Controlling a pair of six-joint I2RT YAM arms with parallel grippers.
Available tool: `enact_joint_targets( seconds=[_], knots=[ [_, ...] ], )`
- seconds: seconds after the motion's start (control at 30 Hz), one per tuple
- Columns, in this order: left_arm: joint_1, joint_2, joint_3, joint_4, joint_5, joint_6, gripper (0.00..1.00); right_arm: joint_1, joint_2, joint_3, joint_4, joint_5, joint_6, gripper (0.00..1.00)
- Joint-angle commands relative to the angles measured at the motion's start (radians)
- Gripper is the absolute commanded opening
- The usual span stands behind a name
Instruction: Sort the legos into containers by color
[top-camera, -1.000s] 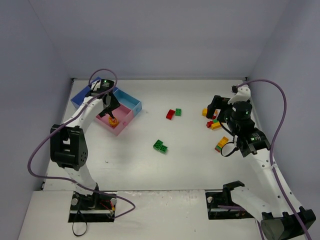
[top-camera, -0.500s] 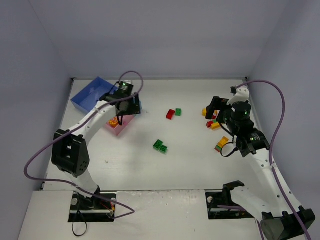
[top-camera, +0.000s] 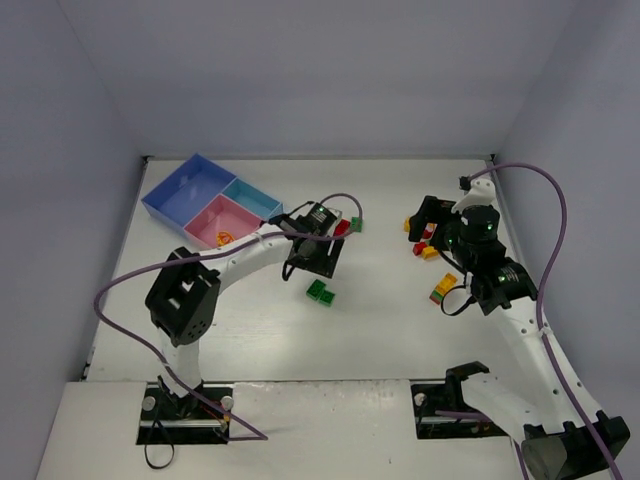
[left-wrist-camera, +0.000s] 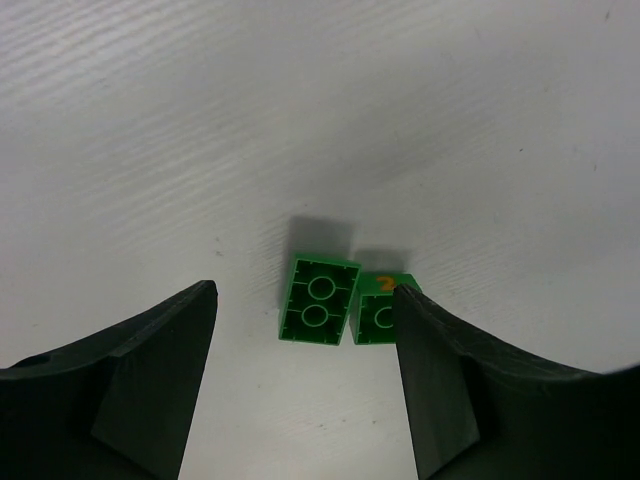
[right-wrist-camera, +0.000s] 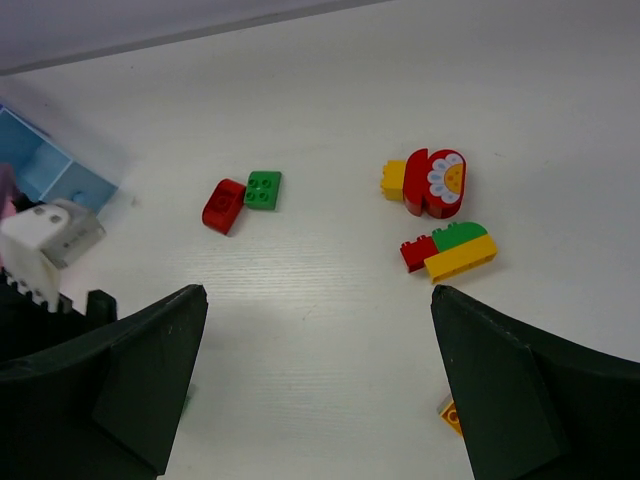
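Two small green studded plastic bricks (left-wrist-camera: 320, 300) lie side by side on the white table (left-wrist-camera: 150, 120), touching or nearly so. They sit below the left gripper (left-wrist-camera: 305, 295), whose black jaws stand apart and hold nothing. Seen from the wrist, the pair falls within the gap but off centre. The nearer-to-centre brick lies about midway between the jaws, and its neighbour sits close under the right-hand finger (left-wrist-camera: 470, 390). Each brick shows its hollow underside. The long axis of the central brick runs fore and aft, along the fingers and across the line on which they close, so the jaws would meet its long sides. A descent as aligned looks likely to catch both bricks or to land a finger on the outer one, so a small shift toward that side may be needed.

The right gripper (right-wrist-camera: 318, 300), also spread and empty, hovers well apart from this pair, near the red, yellow and green pieces (right-wrist-camera: 450, 245) ahead of it. The left arm is plainly the nearer. The three-compartment plastic tray (top-camera: 185, 190) lies close by, beyond and to the left of the left gripper.
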Motion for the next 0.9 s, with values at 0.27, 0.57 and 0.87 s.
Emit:
enact_joint_targets(
  seconds=[0.27, 0.57, 0.87],
  knots=[
    [-0.029, -0.154, -0.172, 0.074, -0.008, 0.102, 0.65, 0.0, -0.035, -0.006, 0.022, -0.018, 0.008, 0.91],
    [-0.033, -0.163, -0.309, 0.174, 0.026, 0.199, 0.65, 0.0, -0.016, -0.008, 0.024, -0.029, 0.015, 0.91],
    [-0.036, -0.079, -0.283, 0.288, -0.005, 0.198, 0.65, 0.0, -0.016, 0.0, 0.022, -0.034, 0.012, 0.91]
  ],
)
